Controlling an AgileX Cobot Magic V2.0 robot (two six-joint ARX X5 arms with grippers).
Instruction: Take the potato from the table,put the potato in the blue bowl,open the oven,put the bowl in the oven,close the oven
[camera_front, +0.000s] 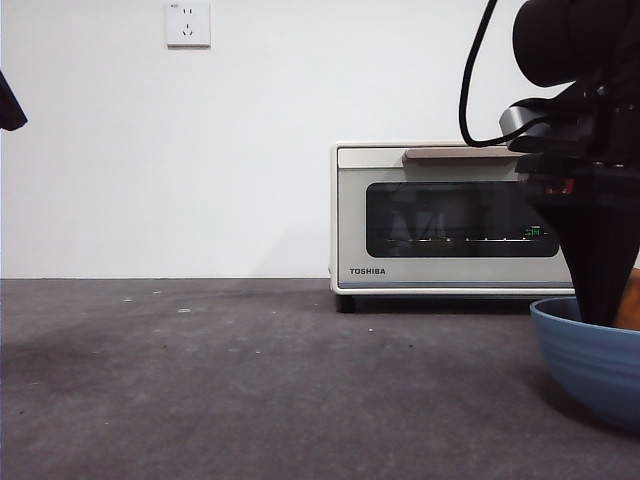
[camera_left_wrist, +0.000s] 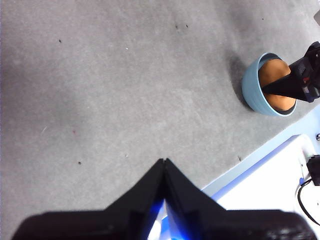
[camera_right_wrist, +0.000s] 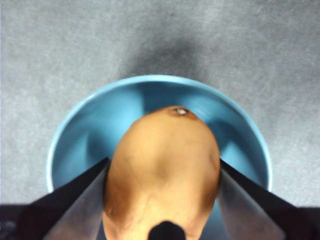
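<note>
1. Front view: oven (camera_front: 455, 215) stands shut at the back of the table (camera_front: 250, 380), its beige handle across the top of the door. The blue bowl (camera_front: 590, 360) sits in front of it at the picture's edge. The right gripper (camera_front: 598, 270) comes down from above, its dark jaws reaching inside the bowl's rim; a sliver of the potato (camera_front: 629, 300) shows just beside them. A black tip of the waiting arm shows at the upper corner.

2. Left wrist view: left gripper (camera_left_wrist: 165, 165) hangs over bare table (camera_left_wrist: 100, 100), its jaws pressed together with nothing between them. Well apart from these jaws sits the blue bowl (camera_left_wrist: 251, 90) with the potato (camera_left_wrist: 274, 75) in it, the other arm's dark jaws resting across the potato.

3. Right wrist view: right gripper (camera_right_wrist: 162, 170) grasps the potato (camera_right_wrist: 162, 165), one jaw touching each flank. The potato fills the gap between the jaws and sits within the blue bowl (camera_right_wrist: 85, 130), whose rim rings it beyond the jaw tips.
</note>
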